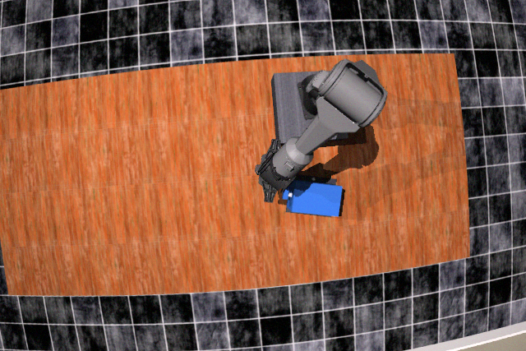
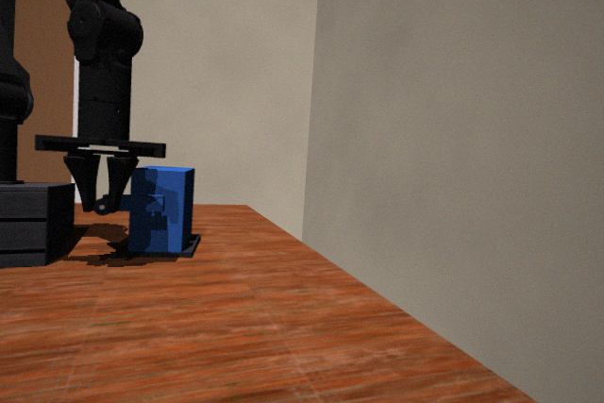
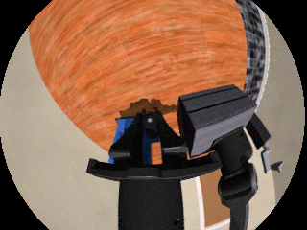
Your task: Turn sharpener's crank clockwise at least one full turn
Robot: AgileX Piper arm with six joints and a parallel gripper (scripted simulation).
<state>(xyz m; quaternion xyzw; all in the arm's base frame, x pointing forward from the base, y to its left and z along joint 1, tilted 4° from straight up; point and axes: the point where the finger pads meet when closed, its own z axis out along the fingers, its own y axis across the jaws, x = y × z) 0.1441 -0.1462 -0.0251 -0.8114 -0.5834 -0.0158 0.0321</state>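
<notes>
The blue box-shaped sharpener [image 1: 315, 198] stands on a dark base on the wooden table; it also shows in the side view [image 2: 162, 209]. Its crank arm [image 2: 125, 202] reaches out level from the left face to a small round knob [image 2: 99, 204]. My gripper [image 2: 101, 204] hangs straight down beside the sharpener, and its two dark fingers are shut on that knob. From above, the gripper [image 1: 269, 191] sits just left of the sharpener's left end. In the wrist view the fingers close over a blue strip of the crank [image 3: 155, 151]; the knob itself is hidden.
The arm's dark grey base block [image 1: 292, 104] stands behind the sharpener, and in the side view [image 2: 31, 223] to the left of it. A beige wall [image 2: 453, 144] runs along the table's right edge in the side view. Checkered floor surrounds the table.
</notes>
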